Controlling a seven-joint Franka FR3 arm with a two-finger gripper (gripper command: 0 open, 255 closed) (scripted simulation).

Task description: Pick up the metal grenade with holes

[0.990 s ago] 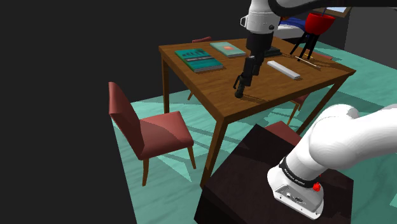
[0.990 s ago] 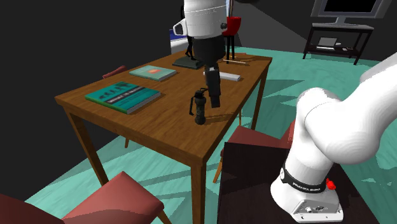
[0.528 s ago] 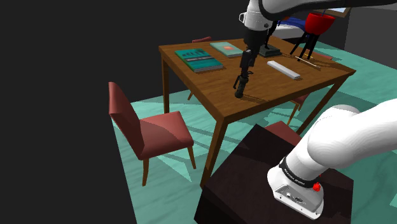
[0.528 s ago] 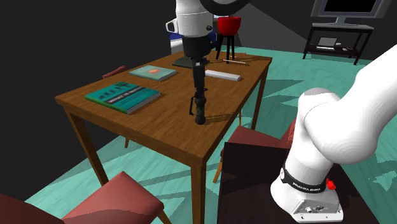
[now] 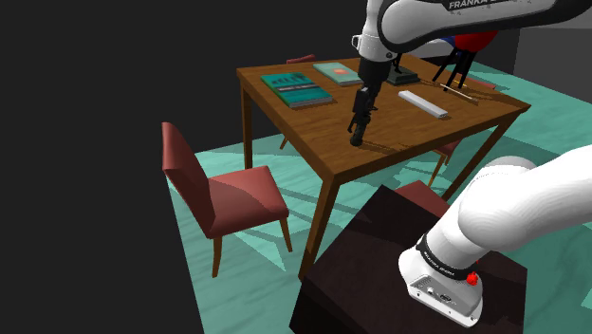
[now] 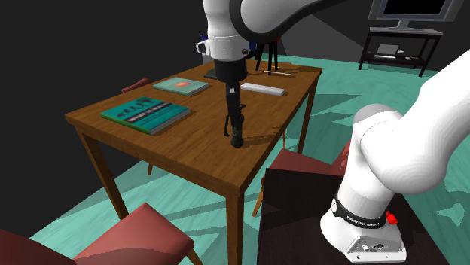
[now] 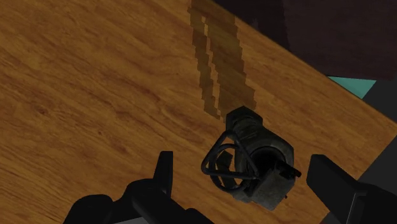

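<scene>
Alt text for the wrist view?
A dark grenade stands on a wooden table, seen from above. It sits between the two black fingers of the open gripper, touching neither.

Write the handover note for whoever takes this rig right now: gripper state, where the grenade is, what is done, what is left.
Gripper: open, with one finger on each side of the grenade's top. There is a gap on both sides, so nothing is held.
Grenade: dark, standing upright on the wooden table, apart from the teal book.
Done: the gripper is lined up over the grenade.
Left: probably lower a little, close the fingers on the body, then lift. Watch the pull ring at the top when closing.
</scene>
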